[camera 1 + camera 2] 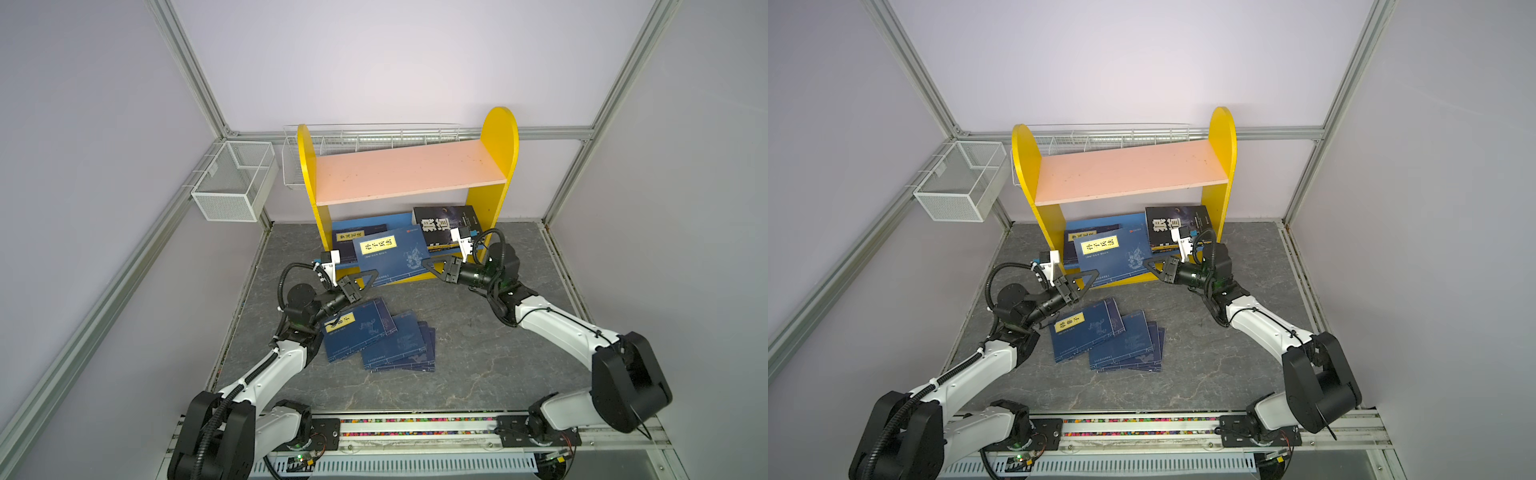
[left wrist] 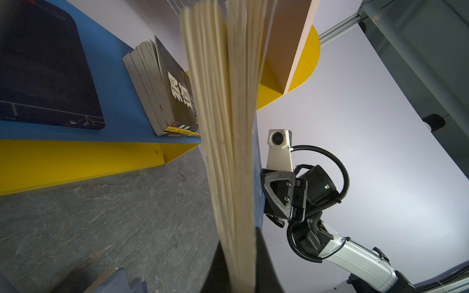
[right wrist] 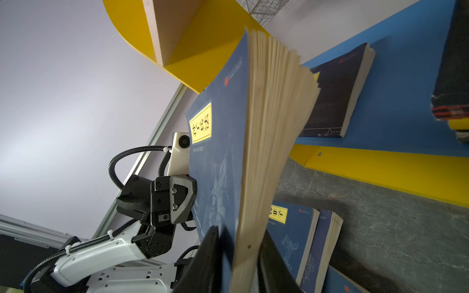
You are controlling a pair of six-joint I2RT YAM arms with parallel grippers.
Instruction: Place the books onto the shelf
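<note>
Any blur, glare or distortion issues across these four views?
In both top views: sharp, evenly lit, no glare; wide-angle perspective splays the frame rails. Left wrist view: the held navy book fills the centre near the lens, page edges smeared, while the black book is crisp. Right wrist view: same page edges soft; its yellow label sharper.

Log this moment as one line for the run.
left gripper: shut on navy book | right gripper: shut on same book | book: lifted, at shelf front edge | table books: unshelved
</note>
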